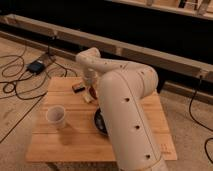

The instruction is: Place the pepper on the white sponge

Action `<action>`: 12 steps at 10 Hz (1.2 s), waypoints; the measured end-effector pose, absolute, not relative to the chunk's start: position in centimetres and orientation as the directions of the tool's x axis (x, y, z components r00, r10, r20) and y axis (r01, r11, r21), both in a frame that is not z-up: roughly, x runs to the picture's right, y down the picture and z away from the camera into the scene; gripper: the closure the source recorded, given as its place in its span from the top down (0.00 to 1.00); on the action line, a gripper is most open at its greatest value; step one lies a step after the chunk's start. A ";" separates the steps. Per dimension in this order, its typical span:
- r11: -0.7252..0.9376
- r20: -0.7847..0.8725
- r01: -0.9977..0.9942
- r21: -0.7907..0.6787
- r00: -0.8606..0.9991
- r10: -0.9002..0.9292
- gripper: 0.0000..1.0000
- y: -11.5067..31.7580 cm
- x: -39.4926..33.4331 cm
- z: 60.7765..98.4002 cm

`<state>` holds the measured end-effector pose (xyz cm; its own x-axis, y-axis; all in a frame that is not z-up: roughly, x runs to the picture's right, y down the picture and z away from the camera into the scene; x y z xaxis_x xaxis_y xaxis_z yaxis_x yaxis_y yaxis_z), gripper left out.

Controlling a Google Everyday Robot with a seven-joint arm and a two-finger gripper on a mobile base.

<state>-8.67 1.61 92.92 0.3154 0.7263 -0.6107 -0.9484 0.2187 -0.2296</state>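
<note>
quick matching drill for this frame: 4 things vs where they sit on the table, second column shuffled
Things:
1. white cup
2. black bowl
3. small dark object
4. claw

Places:
A. half hidden behind the big arm link, mid table
B. front left of the table, standing alone
C. far side of the table, left of the arm's wrist
D. low over the table, below the wrist, red pepper showing at it

Pairs: 1-B, 2-A, 3-C, 4-D
</note>
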 end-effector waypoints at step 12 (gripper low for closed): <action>0.223 -0.620 -0.945 -0.238 0.325 0.715 0.80 2.1 -8.9 92.8</action>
